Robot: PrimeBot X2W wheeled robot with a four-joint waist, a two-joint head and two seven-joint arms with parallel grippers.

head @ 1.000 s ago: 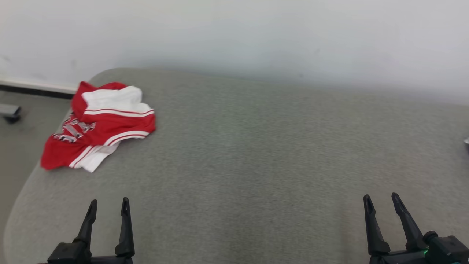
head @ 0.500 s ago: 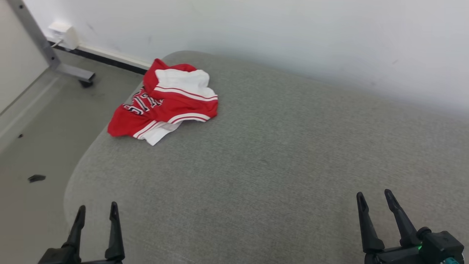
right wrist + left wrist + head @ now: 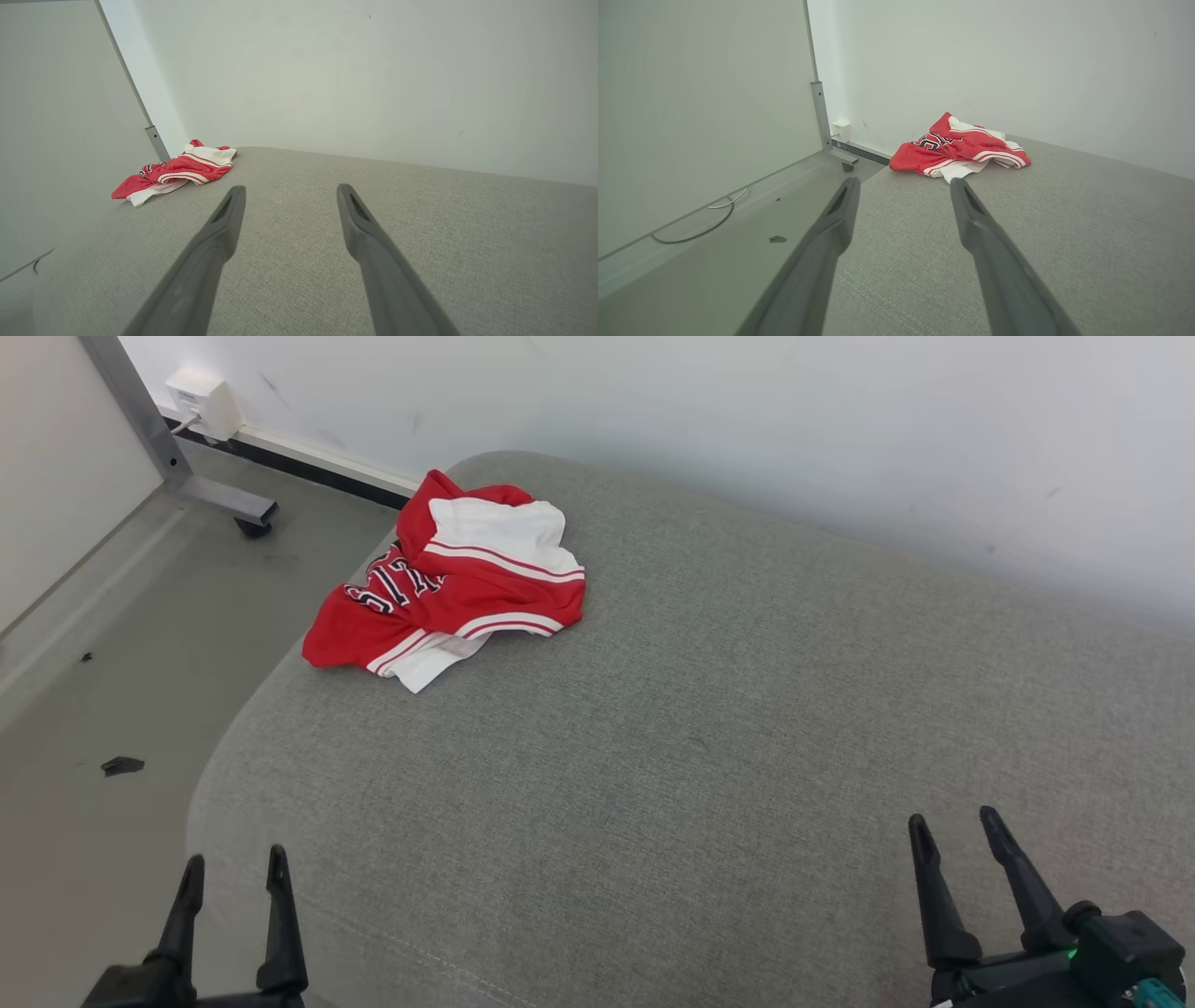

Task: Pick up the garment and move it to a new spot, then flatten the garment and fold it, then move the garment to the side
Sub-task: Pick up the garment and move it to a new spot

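One grey cushion (image 3: 709, 728) holds the crumpled red-and-white garment (image 3: 457, 583) at its far left corner; nudge it outward and it could slide to the floor (image 3: 112, 644). Your left gripper (image 3: 234, 856) and right gripper (image 3: 953, 818) hang spread, empty, well short.

There is one garment (image 3: 457, 583) at upper left, on one cushion (image 3: 709, 756). Two grippers sit at the bottom: one left gripper (image 3: 235, 855) and one right gripper (image 3: 952, 815), with two fingers each. The floor holds one scrap (image 3: 122, 765) and one metal leg (image 3: 149, 425) with one caster (image 3: 252, 527).
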